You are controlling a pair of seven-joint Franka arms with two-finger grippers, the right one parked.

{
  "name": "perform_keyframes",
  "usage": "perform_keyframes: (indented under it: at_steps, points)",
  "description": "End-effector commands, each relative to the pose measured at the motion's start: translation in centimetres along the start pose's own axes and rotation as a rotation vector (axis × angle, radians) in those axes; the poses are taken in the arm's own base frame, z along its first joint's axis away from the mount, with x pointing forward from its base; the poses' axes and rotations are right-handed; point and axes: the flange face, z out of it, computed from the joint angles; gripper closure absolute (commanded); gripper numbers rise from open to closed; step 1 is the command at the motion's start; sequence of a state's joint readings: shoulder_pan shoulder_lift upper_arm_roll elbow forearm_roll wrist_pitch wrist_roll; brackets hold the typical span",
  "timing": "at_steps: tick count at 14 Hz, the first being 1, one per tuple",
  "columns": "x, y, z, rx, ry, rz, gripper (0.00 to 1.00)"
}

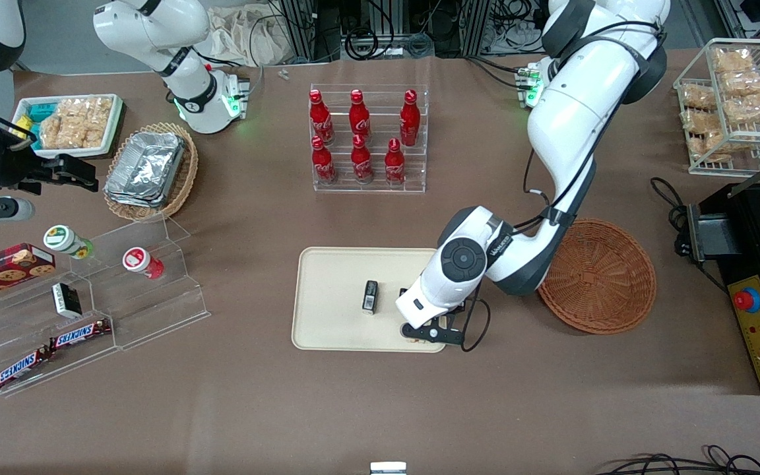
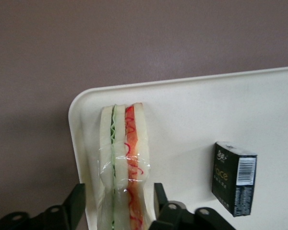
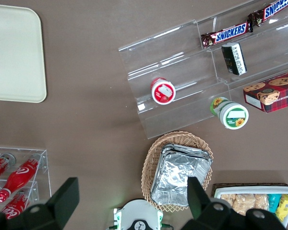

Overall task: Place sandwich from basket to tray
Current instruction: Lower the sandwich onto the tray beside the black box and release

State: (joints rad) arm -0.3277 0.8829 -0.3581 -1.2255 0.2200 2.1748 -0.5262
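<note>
Wrapped triangular white-bread sandwich (image 2: 123, 163) seen between parted fingers (image 2: 77, 201) of left gripper (image 2: 117, 203), long axis running straight out from the gripper, apparently resting on cream rectangular tray (image 2: 192, 115).

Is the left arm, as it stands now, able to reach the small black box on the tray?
Probably yes. The gripper is open over the tray, its fingers on either side of the sandwich. The black box lies close beside it, with only bare tray between them.
</note>
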Motion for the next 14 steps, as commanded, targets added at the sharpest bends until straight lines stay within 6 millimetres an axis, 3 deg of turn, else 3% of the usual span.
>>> perform_keyframes:
  at_steps: [1, 2, 4, 6, 10, 12, 14]
  points:
    - [-0.1, -0.5, -4.2, 0.030, 0.011, -0.056, 0.00]
    - [-0.1, -0.7, -6.0, 0.040, 0.016, -0.080, 0.00]
    - [0.5, -2.9, -10.4, 0.061, 0.027, -0.111, 0.00]
    - [-0.2, -5.4, -15.2, 0.092, 0.043, -0.138, 0.00]
    - [-5.7, -9.6, -22.6, 0.151, 0.078, -0.187, 0.00]
    - [-8.3, -12.7, -25.4, 0.149, 0.081, -0.235, 0.01]
    - [-10.2, -14.4, -27.6, 0.170, 0.091, -0.249, 0.01]
